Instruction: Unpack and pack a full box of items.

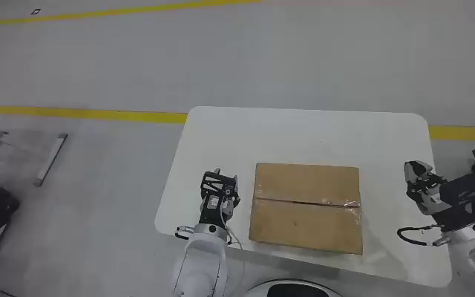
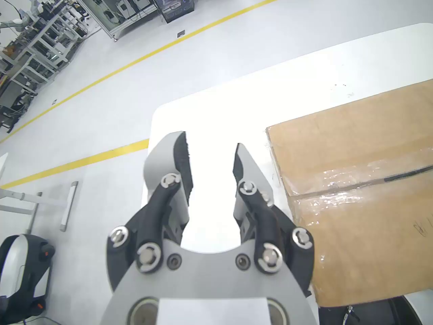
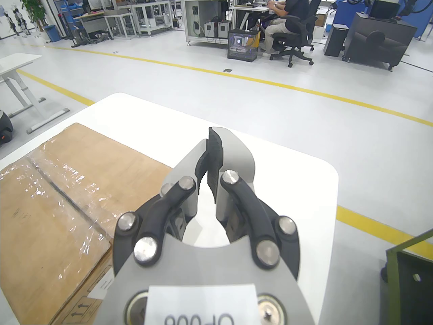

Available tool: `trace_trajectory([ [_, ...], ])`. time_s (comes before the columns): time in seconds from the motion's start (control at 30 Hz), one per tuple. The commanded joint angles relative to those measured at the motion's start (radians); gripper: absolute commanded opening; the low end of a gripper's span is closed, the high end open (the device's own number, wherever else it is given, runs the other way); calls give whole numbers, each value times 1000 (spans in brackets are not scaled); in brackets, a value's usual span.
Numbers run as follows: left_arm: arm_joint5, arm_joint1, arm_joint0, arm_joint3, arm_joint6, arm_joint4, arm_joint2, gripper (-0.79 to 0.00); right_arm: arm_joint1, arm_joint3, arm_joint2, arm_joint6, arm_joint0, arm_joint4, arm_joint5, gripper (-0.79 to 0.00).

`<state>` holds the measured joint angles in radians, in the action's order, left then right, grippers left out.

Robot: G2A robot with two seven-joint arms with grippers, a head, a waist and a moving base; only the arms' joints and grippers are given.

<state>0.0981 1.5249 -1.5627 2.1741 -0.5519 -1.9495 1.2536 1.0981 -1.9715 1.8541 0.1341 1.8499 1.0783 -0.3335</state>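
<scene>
Cardboard box (image 1: 307, 207), taped along its seam, lying flat on white table (image 1: 297, 134), grey floor (image 1: 223, 52) and yellow line (image 1: 89, 113) beyond. From left wrist, left gripper (image 2: 210, 140) empty, jaws wide apart, near box. From right wrist, right gripper (image 3: 212, 143) pinched closed on nothing, workbenches (image 3: 135, 11) behind.

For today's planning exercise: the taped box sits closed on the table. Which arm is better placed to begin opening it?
Probably left. The left gripper stands close beside the box, jaws open. The right gripper is farther off, near the table edge, jaws shut.
</scene>
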Motion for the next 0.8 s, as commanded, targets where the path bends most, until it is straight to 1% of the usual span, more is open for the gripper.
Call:
trace_trajectory([
  [0.0,0,0,0,0,0,0,0,0,0,0,0,0,0,0,0,-785],
  [0.2,0,0,0,0,0,0,0,0,0,0,0,0,0,0,0,-785],
  [0.3,0,0,0,0,0,0,0,0,1,-12,7,-6,-9,5,17,-785],
  [0.4,0,0,0,0,0,0,0,0,4,-21,19,6,20,2,15,-785],
  [0.47,0,0,0,0,0,0,0,0,6,-26,28,25,48,12,5,-785],
  [0.6,0,0,0,0,0,0,0,0,12,-20,33,88,143,10,-43,-785],
  [0.73,0,0,0,0,0,0,0,0,21,-9,18,196,260,62,-85,-785],
  [0.77,0,0,0,0,0,0,0,0,24,-2,13,229,289,53,-97,-785],
])
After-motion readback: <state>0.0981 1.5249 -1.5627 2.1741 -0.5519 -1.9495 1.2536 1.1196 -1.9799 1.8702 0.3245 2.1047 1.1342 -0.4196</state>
